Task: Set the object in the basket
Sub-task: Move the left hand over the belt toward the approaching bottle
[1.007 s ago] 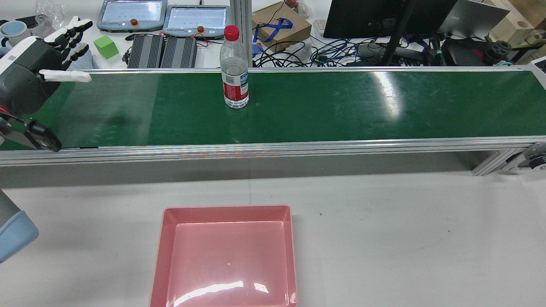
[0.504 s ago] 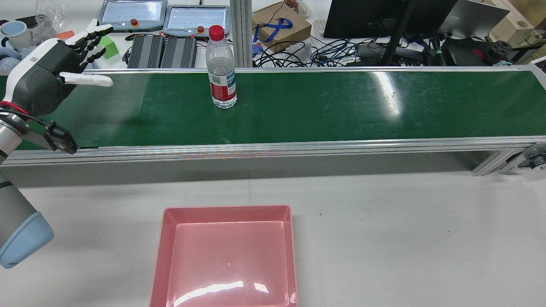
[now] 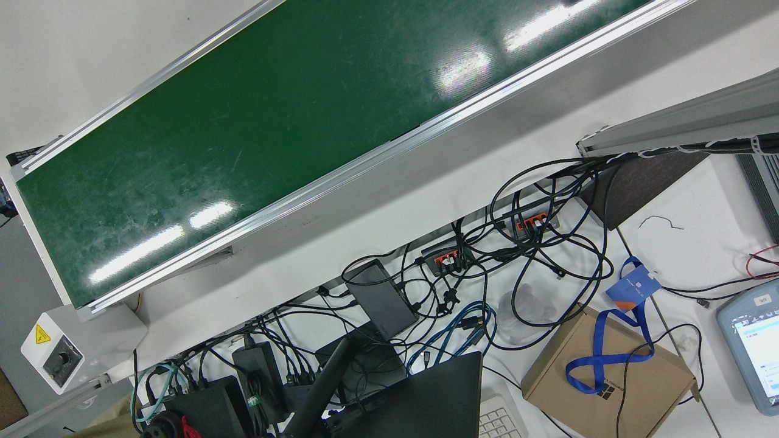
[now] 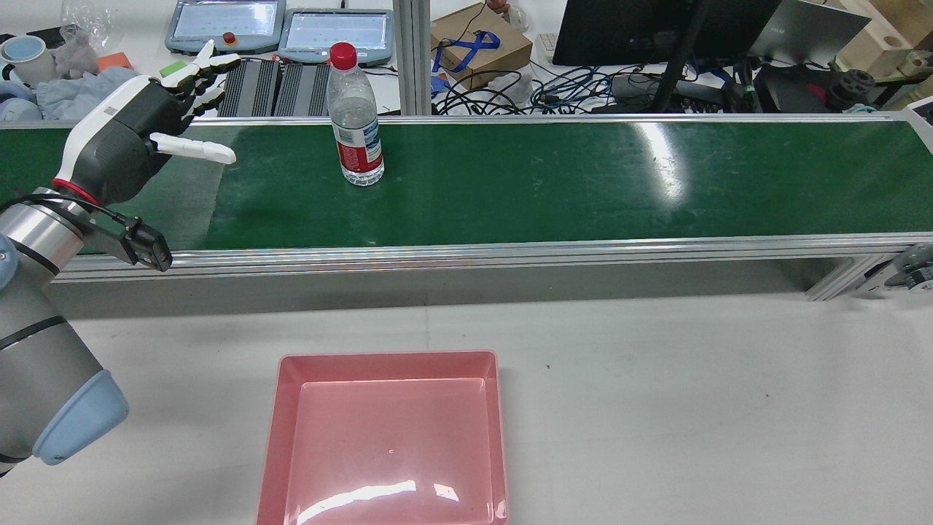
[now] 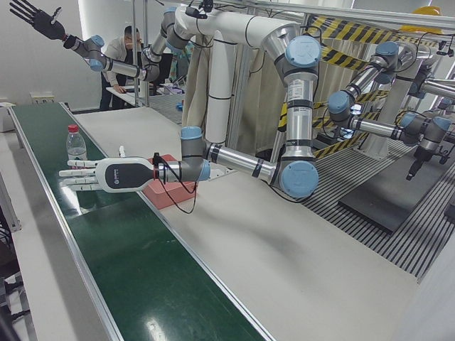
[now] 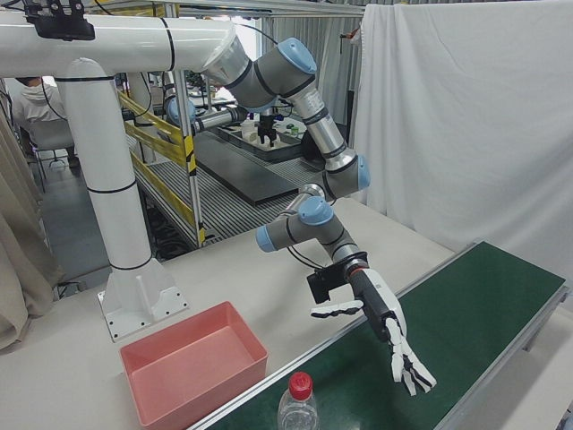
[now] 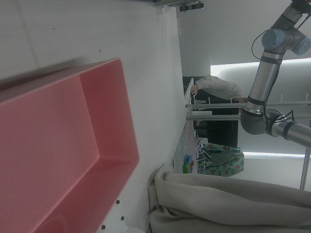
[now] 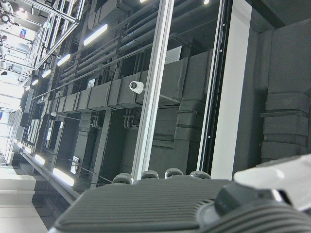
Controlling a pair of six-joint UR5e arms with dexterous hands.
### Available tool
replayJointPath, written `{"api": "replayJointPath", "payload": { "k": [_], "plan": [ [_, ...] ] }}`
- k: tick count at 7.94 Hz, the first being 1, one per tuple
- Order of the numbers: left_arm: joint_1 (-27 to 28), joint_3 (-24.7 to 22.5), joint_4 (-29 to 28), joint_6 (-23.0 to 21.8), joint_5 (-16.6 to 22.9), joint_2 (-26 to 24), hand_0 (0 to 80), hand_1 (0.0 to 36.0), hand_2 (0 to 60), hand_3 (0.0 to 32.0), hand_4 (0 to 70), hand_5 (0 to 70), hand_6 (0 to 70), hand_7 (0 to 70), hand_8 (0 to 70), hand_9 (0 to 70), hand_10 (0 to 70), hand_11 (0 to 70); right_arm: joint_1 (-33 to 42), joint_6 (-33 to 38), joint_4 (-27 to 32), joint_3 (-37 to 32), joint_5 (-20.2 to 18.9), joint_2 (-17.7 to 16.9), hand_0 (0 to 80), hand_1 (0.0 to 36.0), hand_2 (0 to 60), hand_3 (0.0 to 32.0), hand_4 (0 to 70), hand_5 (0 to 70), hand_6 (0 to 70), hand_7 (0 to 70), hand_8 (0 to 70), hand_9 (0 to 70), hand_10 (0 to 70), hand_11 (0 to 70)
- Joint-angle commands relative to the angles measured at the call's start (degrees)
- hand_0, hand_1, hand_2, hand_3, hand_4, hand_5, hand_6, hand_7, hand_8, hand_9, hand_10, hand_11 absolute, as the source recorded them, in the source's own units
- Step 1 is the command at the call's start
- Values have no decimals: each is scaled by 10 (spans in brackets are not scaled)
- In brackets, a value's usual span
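Green belt, upright bottle, left hand splayed nearby, seemingly apart.

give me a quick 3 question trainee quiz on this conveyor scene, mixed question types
1. True or false: the water bottle lies on its side on the green belt.
2. Multiple choice: the pink basket holds A) the bottle, B) nothing, C) a cardboard box.
3. Fill in: the left hand is ___, fingers spread, holding nothing.

Key
1. False: it stands upright, red cap on top.
2. B
3. open. It hovers over the belt, apart from the bottle.
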Motion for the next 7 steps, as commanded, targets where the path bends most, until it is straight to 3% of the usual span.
{"api": "replayJointPath", "payload": {
  "k": [1,3,7],
  "plan": [
    [13,51,-38,-5,-1,-41,490,101,0,0,168,120,2,0,7,32,59,99,0,0,0,0,0,0,0,0,0,0,0,0,0,0,0,0,0,0],
    [9,80,-57,-6,0,-58,484,100,0,0,170,119,4,0,5,30,58,96,0,0,0,0,0,0,0,0,0,0,0,0,0,0,0,0,0,0],
    [9,85,-40,-3,2,-79,481,104,0,0,175,117,7,0,7,33,55,92,0,0,0,1,0,0,0,0,0,0,0,0,0,0,0,0,0,0]
  ]
}}
